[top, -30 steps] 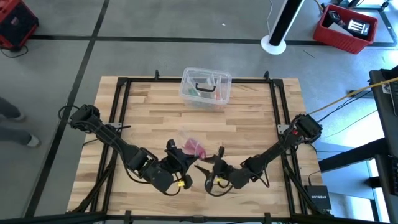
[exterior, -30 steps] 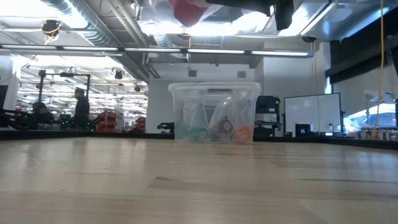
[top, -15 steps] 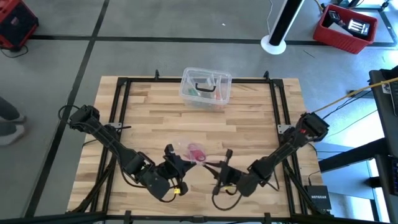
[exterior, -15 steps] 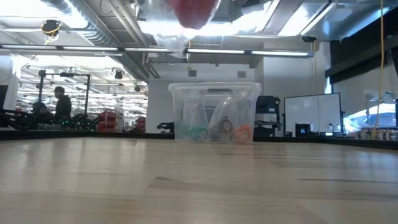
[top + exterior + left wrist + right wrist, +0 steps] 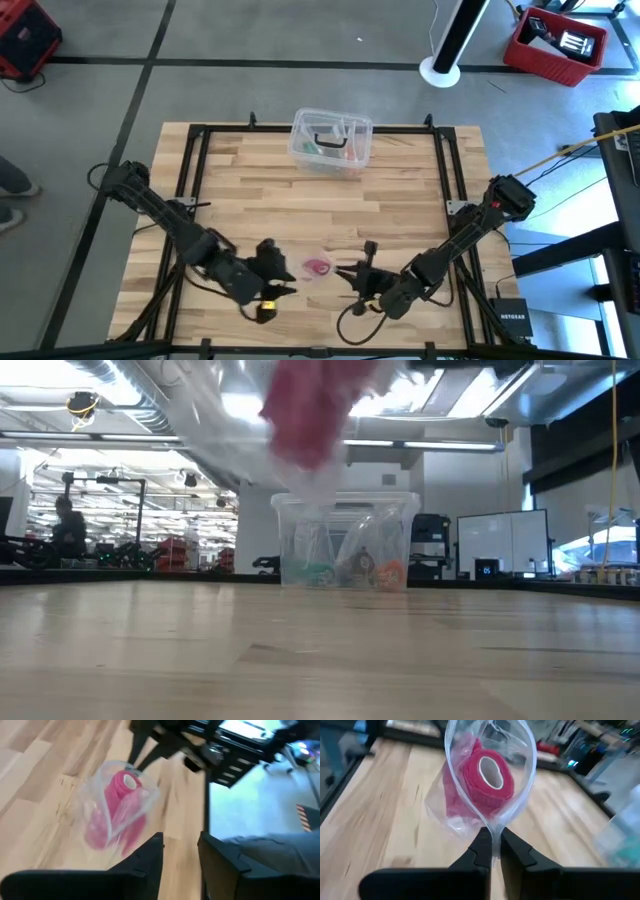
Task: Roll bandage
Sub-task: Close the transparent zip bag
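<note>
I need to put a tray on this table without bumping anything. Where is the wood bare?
Bare wood lies on both sides of the clear plastic box and between it and the grippers. The near middle is crowded: the right gripper pinches the plastic wrapper holding the bandage, with the open left gripper beside it.

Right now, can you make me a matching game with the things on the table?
Things:
1. bandage
2. box
3. right gripper
4. left gripper

States:
A. open, holding nothing
B. at the table's far edge
C. pink roll inside a clear bag
D. pinching the bag's edge

Pairs: 1-C, 2-B, 3-D, 4-A
</note>
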